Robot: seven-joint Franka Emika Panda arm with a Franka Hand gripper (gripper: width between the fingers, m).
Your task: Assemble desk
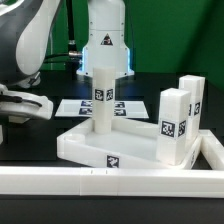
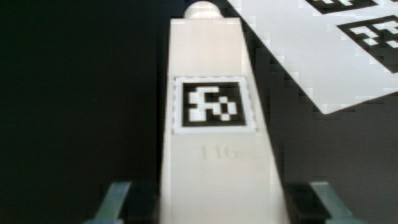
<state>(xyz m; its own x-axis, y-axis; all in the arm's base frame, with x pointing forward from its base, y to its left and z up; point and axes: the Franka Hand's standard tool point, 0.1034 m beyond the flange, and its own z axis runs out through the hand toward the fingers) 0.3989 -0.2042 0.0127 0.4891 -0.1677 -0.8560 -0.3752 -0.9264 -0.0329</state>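
Observation:
The white tray-like tabletop [image 1: 85,148] lies on the black table. One white tagged leg [image 1: 105,100] stands upright on it. Two more legs [image 1: 172,126] stand at its corner on the exterior view's right. In the wrist view a fourth leg [image 2: 217,110] with a square tag lies lengthwise between my fingers [image 2: 118,200]. My gripper [image 2: 219,205] is closed on this leg. In the exterior view the gripper [image 1: 14,112] is at the left edge, and the leg under it is hidden.
The marker board [image 1: 75,106] lies behind the tabletop and shows in the wrist view [image 2: 329,55] beyond the leg's tip. A long white rail [image 1: 110,182] borders the front and the exterior view's right. The arm's base [image 1: 105,40] stands at the back.

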